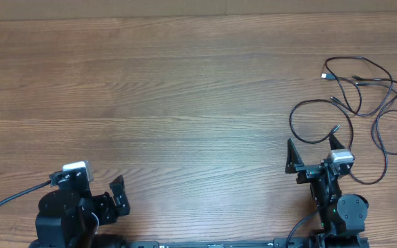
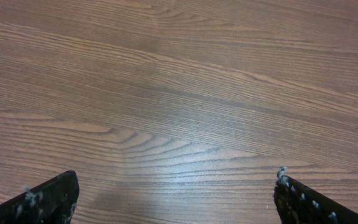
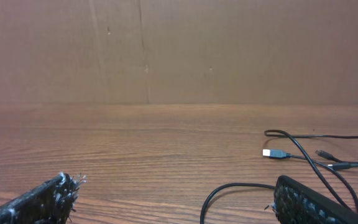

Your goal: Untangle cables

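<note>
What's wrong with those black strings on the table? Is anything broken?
The cables lie in a tangle of crossing loops on the right side of the table, just ahead of the open right gripper. Nothing looks broken or spilled.

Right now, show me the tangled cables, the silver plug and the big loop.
cables [image 1: 358, 80], overhead view, strand in the crossed middle.
silver plug [image 3: 270, 152], right wrist view, its metal tip.
big loop [image 1: 291, 122], overhead view, its left edge.

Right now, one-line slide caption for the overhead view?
Left gripper and right gripper open and empty at the near edge of the table; tangled black cables lie by the right one.
</note>
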You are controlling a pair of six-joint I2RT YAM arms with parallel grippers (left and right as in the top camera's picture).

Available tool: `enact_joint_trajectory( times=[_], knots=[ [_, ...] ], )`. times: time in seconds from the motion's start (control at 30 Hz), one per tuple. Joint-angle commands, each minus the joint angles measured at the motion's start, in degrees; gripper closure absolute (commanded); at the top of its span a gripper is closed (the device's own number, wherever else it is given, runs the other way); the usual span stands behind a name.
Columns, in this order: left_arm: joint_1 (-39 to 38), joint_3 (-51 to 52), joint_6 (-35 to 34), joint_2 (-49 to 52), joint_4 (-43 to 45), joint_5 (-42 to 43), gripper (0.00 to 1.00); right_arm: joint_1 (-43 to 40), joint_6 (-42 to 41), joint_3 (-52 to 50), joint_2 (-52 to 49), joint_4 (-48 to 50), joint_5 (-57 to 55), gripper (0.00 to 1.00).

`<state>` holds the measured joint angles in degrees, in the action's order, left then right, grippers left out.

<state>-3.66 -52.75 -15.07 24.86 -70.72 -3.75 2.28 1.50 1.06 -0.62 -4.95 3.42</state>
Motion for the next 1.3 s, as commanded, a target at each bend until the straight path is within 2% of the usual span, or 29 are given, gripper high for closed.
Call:
enact_joint_trajectory(
  times=[0.0, 0.07, 0.17, 0.37, 0.5, 0.63, 0.83, 0.97, 1.13, 1.27],
  knots=[
    [0.0, 0.2, -0.8, -1.5, 0.2, -0.7, 0.00, 0.2, -0.1, -0.6, 0.5, 0.3, -0.4, 0.00],
    [0.4, 0.6, -0.2, -3.1, 0.6, -1.2, 0.00, 0.2, -0.1, -0.6, 0.5, 0.3, -0.4, 0.00],
    [2.0, 4.0, -0.2, -7.0, 6.0, -1.3, 0.00, 0.2, -0.1, -0.6, 0.5, 0.3, -0.4, 0.00],
    [5.2, 20.0, -0.2, -18.1, 23.5, 2.1, 0.00, 0.2, -0.1, -0.6, 0.5, 0.3, -0.4, 0.00],
    [6.1, 31.4, -0.2, -24.5, 38.7, 5.6, 0.00, 0.2, -0.1, -0.6, 0.5, 0.3, -0.4, 0.00],
    [6.2, 37.8, 0.1, -24.7, 52.0, 6.3, 0.01, 0.2, -0.1, -0.6, 0.5, 0.3, -0.4, 0.00],
    [6.2, 44.8, 8.0, -24.7, 69.8, 6.2, 0.00, 0.2, -0.1, -0.6, 0.5, 0.3, -0.4, 0.00],
    [6.2, 51.9, 8.9, -24.7, 82.3, 6.2, 0.00, 0.2, -0.1, -0.6, 0.5, 0.3, -0.4, 0.00],
    [6.2, 52.5, 12.8, -24.7, 79.1, 6.2, 0.00, 0.2, -0.1, -0.6, 0.5, 0.3, -0.4, 0.00],
    [6.2, 52.5, 13.0, -24.7, 70.3, 6.2, 0.00, 0.2, -0.1, -0.6, 0.5, 0.3, -0.4, 0.00]
  ],
)
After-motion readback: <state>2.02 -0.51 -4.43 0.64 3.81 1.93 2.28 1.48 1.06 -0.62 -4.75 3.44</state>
